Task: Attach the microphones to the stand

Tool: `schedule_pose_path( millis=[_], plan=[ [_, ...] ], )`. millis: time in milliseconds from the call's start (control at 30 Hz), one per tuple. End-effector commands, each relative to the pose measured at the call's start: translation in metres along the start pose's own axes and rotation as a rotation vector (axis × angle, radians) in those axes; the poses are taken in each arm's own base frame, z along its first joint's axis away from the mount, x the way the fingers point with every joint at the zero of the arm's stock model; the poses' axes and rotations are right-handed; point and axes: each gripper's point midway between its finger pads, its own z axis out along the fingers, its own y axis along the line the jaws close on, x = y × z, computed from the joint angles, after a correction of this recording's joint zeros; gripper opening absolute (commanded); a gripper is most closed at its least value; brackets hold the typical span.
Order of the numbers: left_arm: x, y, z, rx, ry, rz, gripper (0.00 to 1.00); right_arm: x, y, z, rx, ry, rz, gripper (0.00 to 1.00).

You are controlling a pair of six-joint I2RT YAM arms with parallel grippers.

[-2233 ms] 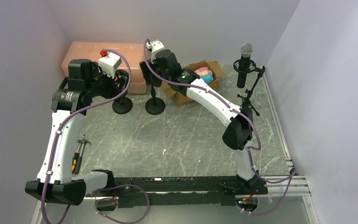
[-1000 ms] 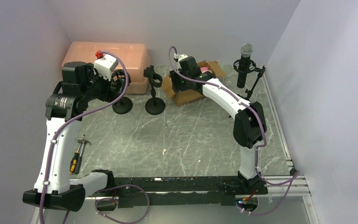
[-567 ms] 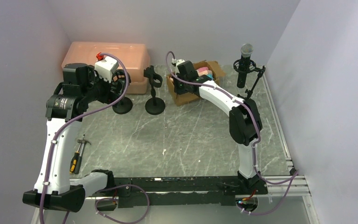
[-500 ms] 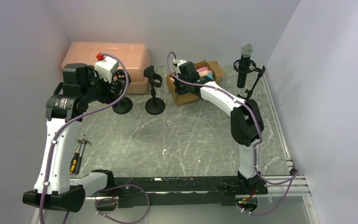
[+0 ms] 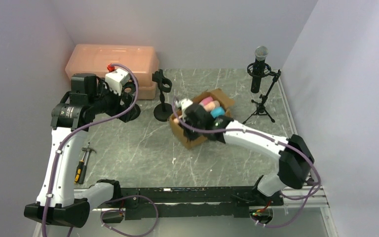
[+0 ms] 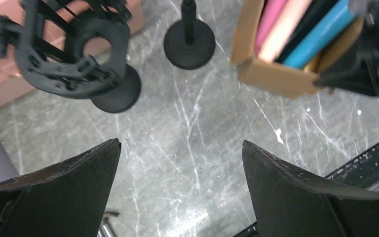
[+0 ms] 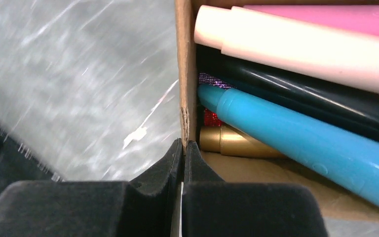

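Right wrist view: microphones (image 7: 296,133) are seen lying side by side inside the cardboard box (image 7: 185,74) (pink, peach, black, teal, gold).
Right gripper (image 7: 183,148): pressed together on the box's wall edge.
Left gripper (image 6: 180,145): spread wide, nothing held, left of the box.
Stands (image 5: 163,115): set left of the box; a tripod (image 5: 261,106) with one mounted microphone (image 5: 261,53), right of it.

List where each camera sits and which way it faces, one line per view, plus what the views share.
Top external: above and behind the bases, looking down on the table; both arms show.
Left wrist: on the raised left arm, looking down at a shock-mount stand; left gripper open.
Right wrist: low, facing the cardboard box; right gripper pinches its wall.
Shared: box and teal microphone appear in all three.
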Motion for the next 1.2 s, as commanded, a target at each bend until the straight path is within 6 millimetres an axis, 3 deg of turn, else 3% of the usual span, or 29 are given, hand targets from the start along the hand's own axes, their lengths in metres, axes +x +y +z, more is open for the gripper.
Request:
schedule_pose_path(
  millis=[0,133,233,267,300,367,500,600,700,833,933,1167],
  plan=[
    [0.019,-0.018,-0.002,0.072,-0.001,0.003,0.99,0.032,0.064,-0.035,-0.149,-0.004,-0.028,0.00],
    [0.036,-0.034,0.005,0.143,-0.009,-0.022,0.99,0.064,0.118,-0.062,-0.344,0.040,-0.164,0.00],
    [0.046,-0.052,0.014,0.235,-0.007,-0.068,0.99,0.084,0.130,-0.071,-0.389,0.093,-0.216,0.01],
    [0.048,-0.057,0.019,0.267,-0.014,-0.081,1.00,0.088,0.127,-0.073,-0.384,0.106,-0.211,0.06],
    [0.051,-0.061,0.027,0.291,-0.024,-0.106,0.99,0.090,0.125,-0.075,-0.376,0.109,-0.199,0.13],
    [0.052,-0.075,0.044,0.354,-0.043,-0.124,1.00,0.087,0.117,-0.082,-0.337,0.083,-0.157,0.41],
    [0.067,-0.096,0.074,0.411,0.025,-0.068,0.99,0.062,0.088,-0.100,-0.169,-0.028,0.018,0.60],
    [0.065,-0.103,0.091,0.434,0.019,-0.056,0.99,0.050,0.061,-0.114,-0.040,-0.100,0.233,0.62],
    [0.056,-0.114,0.105,0.478,0.003,-0.049,0.99,0.055,0.037,-0.120,0.059,-0.110,0.366,0.62],
    [0.053,-0.126,0.132,0.479,0.022,-0.006,0.99,0.075,0.006,-0.110,0.175,-0.055,0.465,0.62],
    [0.058,-0.130,0.152,0.473,0.062,-0.001,0.88,0.085,-0.007,-0.100,0.190,-0.027,0.528,0.61],
    [0.069,-0.144,0.181,0.498,0.123,0.015,0.84,0.083,-0.026,-0.084,0.180,-0.079,0.607,0.58]
  ],
)
